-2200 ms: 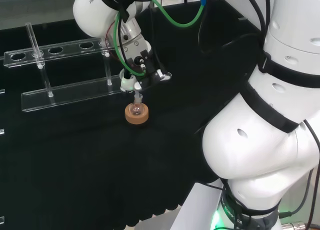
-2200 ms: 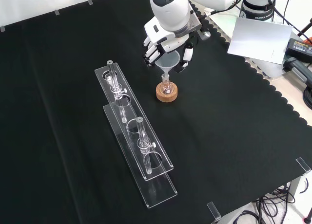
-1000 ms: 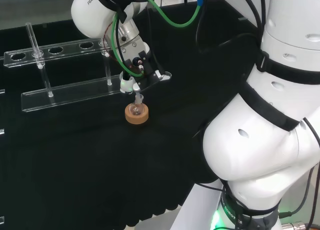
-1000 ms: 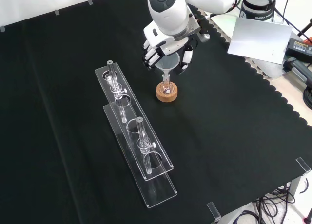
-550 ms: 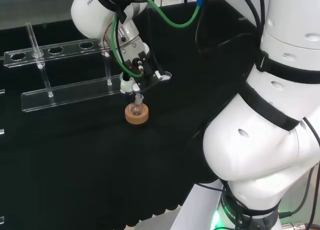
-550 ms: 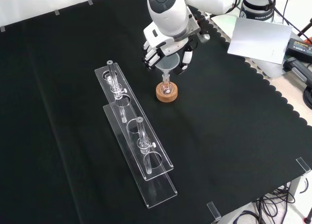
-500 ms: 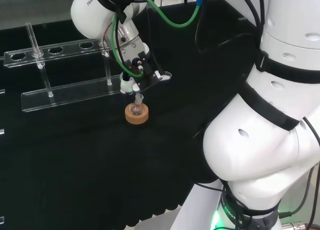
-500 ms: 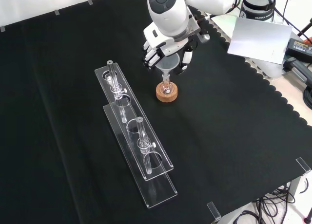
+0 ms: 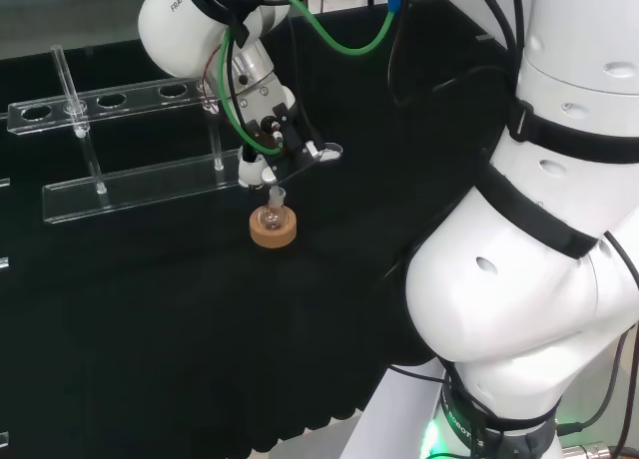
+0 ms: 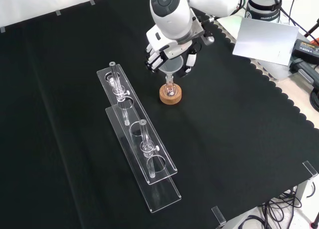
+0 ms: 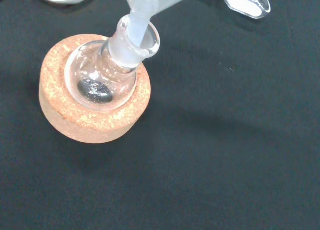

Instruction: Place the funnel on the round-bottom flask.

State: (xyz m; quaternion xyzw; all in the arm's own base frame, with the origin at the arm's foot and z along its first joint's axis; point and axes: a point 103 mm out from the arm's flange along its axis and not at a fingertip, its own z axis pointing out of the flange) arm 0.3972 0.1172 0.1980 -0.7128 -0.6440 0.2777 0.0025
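A small clear round-bottom flask sits upright in a cork ring on the black cloth. The clear funnel stands over it, and in the wrist view the funnel's stem reaches into the flask's neck. My hand hangs right above, its fingers curled round the funnel's cone from both sides. In the head view the hand is just above the flask and cork ring. The cork ring lies flat on the cloth.
One long clear two-tiered rack with a few glass tubes lies left of the flask in the front view and beyond it in the head view. A white sheet and cables lie off the cloth at the front view's right.
The hand and its arm link have shifted slightly down in both views. The funnel stays with its stem in the flask's neck; flask and cork ring have not moved.
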